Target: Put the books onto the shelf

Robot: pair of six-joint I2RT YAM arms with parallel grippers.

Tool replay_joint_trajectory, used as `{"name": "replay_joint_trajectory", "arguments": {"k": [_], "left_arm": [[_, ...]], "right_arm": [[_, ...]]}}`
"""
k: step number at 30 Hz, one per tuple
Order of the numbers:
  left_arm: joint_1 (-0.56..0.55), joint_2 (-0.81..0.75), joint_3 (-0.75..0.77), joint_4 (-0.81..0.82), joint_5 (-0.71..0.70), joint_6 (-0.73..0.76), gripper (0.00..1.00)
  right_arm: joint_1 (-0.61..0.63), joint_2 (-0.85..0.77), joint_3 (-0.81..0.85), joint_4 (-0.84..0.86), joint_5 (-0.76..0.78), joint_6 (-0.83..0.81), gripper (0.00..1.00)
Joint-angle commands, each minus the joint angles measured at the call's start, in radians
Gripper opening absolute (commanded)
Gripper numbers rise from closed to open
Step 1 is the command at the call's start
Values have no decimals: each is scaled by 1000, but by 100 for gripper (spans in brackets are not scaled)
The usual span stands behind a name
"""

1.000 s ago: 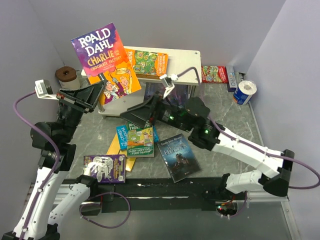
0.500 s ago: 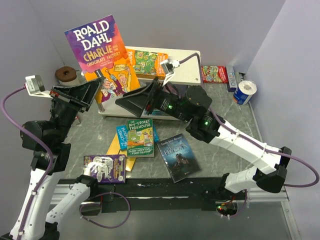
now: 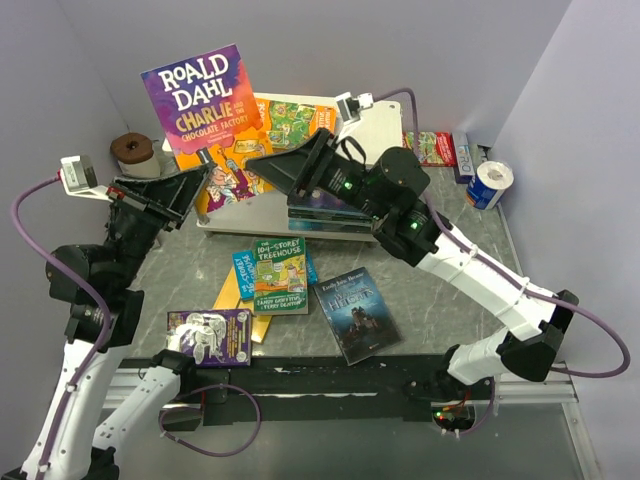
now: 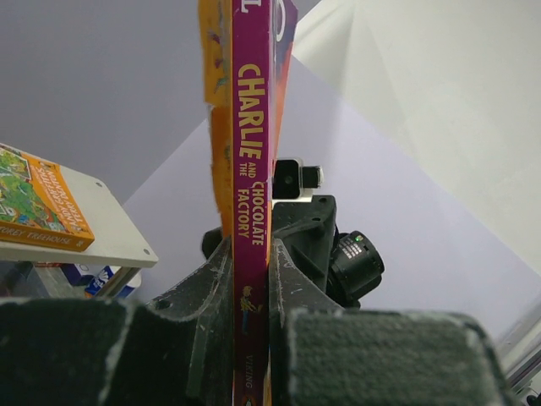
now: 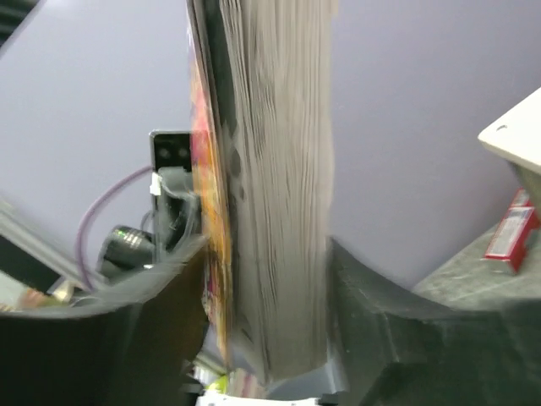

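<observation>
Currently, shelf (image 3: pixel 385 125) seen at 12 o'clock, orange Treehouse book (image 3: pixel 295 120) laid on top. Roald Dahl book (image 3: pixel 205 110), titled "CHARLIE AND THE CHOCOLATE FACTORY", held upright at 11 o'clock, spine clamped by left gripper (image 4: pixel 251 262). Page edge straddled by right gripper (image 3: pixel 268 165); contact cannot be told.

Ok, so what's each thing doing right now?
Roald Dahl book, upright, in the air.
left end effector, shut on the Roald Dahl book.
right end effector, around its page edge, grip unclear.
orange book, flat on the shelf.
green Treehouse book, flat on the blue book.
castle book, flat on the table.
purple book, flat on the table.
</observation>
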Motion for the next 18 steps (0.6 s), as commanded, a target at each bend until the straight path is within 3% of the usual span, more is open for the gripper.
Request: {"name": "replay_joint_trajectory", "arguments": {"k": [1, 2, 4, 5, 10, 11, 12, 15, 18], "left_arm": [[-3, -17, -7, 55, -6, -6, 4], [-3, -17, -12, 49, -10, 0, 5], [-3, -24, -18, 37, -20, 7, 10], [-3, -26, -21, 28, -26, 16, 12], [-3, -47, -30, -34, -56, 63, 38], [-2, -52, -36, -32, -52, 86, 46], [-3, -59, -49, -28, -49, 102, 66], [-3, -75, -79, -20, -35, 138, 88], [-3, -79, -118, 43, 25, 154, 86]], "right_arm": [[-30, -12, 22, 39, -68, 28, 44], [-39, -15, 28, 19, -74, 23, 29], [-54, -25, 47, -45, -93, 22, 15], [-67, -26, 59, -79, -128, 23, 0], [-163, -28, 116, -196, -289, 36, 0], [-174, -25, 129, -247, -318, 33, 0], [-200, -11, 152, -287, -390, 26, 0], [-226, 23, 248, -397, -529, 11, 0], [-252, 41, 303, -463, -597, 2, 0]]}}
